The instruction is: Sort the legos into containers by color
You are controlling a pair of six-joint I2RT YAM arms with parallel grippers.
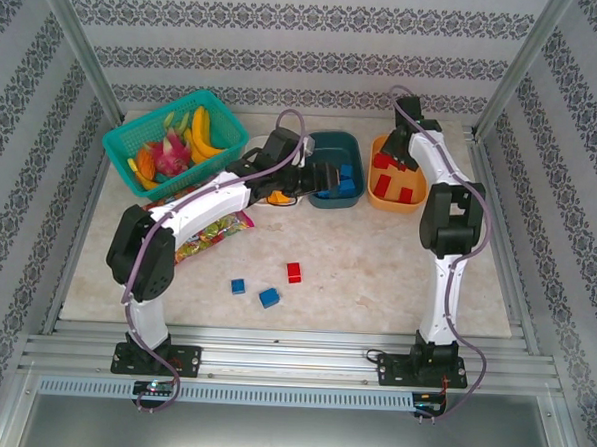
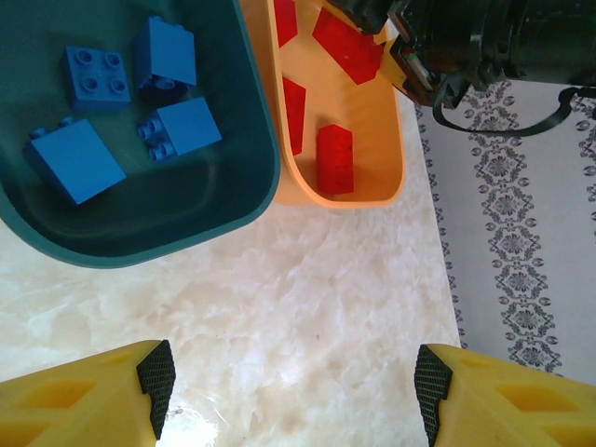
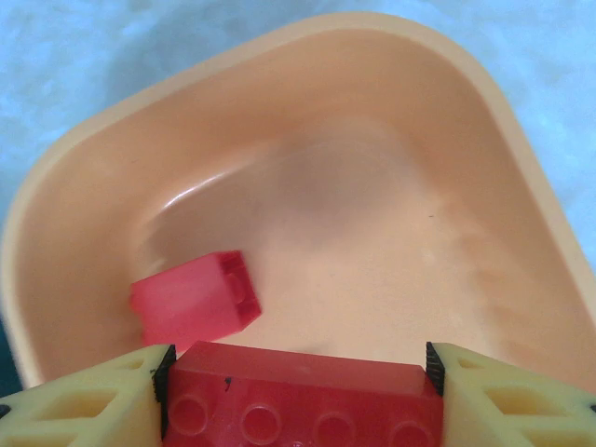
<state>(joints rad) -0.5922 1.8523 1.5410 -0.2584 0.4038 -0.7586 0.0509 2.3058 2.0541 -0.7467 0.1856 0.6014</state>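
Right wrist view puts the right fingers (image 3: 84, 400) clamped on a red brick (image 3: 298, 396) just above the orange tub (image 3: 391, 214), so letting go looks next; the left fingers (image 2: 84, 396) stand apart, empty, over the table (image 2: 307, 307) beside the teal tub (image 2: 186, 223).

1. Table (image 1: 396, 279): a pale marbled top, bare across most of its right and near parts.
2. Basket (image 1: 121, 164): teal mesh, in the far left corner, set at an angle to the table's edges.
3. Bag (image 1: 210, 234): colourful, lying flat just on the near side of the basket, partly covered.
4. White tub (image 1: 263, 201): at the far side, left of centre, mostly hidden.
5. Teal tub (image 1: 328, 143): at the far side, near the centre.
6. Orange tub (image 1: 394, 207): just beside the teal tub, on its right.
7. Red brick (image 1: 294, 272): loose mid-table, well apart from the tubs.
8. Small blue brick (image 1: 237, 285): near the red brick, to its left and a little nearer.
9. Larger blue brick (image 1: 269, 297): between those two, nearest the front edge, touching neither.
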